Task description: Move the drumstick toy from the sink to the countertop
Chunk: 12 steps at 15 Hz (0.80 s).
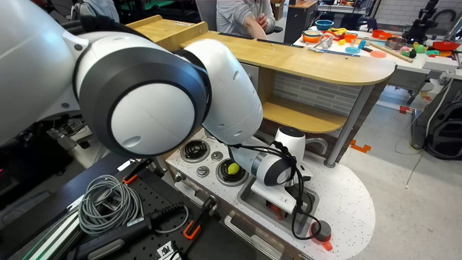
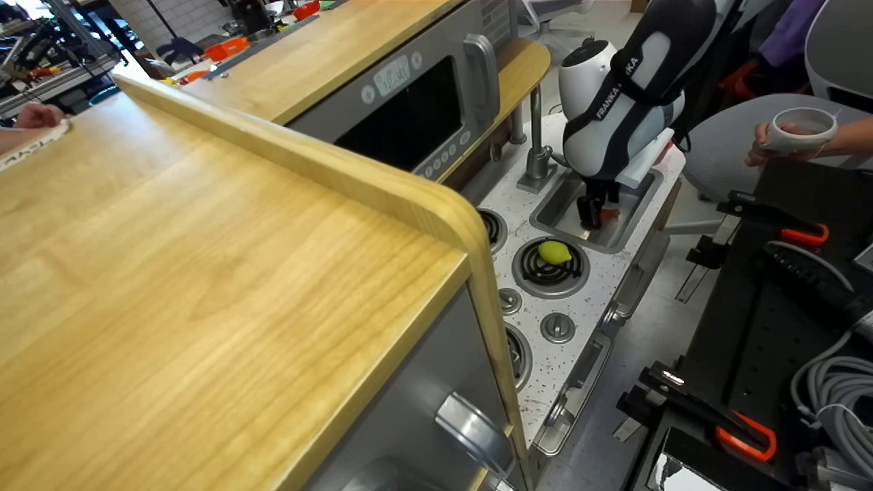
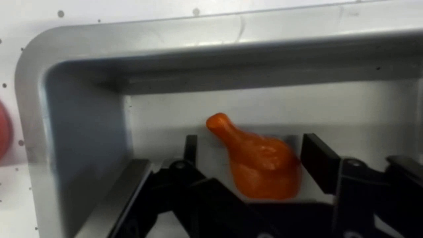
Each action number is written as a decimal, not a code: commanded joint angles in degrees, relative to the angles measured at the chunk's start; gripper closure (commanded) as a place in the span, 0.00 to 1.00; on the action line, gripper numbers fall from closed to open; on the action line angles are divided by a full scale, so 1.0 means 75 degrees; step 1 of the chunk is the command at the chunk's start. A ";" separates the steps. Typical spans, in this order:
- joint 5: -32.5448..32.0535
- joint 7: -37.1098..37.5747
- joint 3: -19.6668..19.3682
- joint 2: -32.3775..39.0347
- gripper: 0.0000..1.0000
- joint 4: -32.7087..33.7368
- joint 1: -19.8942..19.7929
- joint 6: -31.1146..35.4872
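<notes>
Drumstick toy (image 3: 264, 168) lies on the floor of the sink (image 3: 165, 38), between the widely spread fingers (image 3: 319, 162) of the gripper (image 3: 253, 153). Gap visible on one side, contact on the other unclear; nothing clamped. Countertop (image 1: 346, 202), beside the sink: lemon (image 2: 554, 252) on burner ring (image 2: 545, 277).

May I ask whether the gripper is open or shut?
The gripper is open: the wrist view shows its fingers apart, one clear of the drumstick toy.
</notes>
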 commanded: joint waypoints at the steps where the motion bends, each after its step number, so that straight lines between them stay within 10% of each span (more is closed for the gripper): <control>1: -0.0131 0.0020 -0.0113 0.0275 0.50 0.0419 0.0116 -0.0250; 8: -0.0434 -0.0198 -0.0062 -0.0069 1.00 -0.0141 0.0245 0.0096; 12: -0.0458 -0.0317 0.0024 -0.0427 0.95 -0.0655 0.0361 0.0316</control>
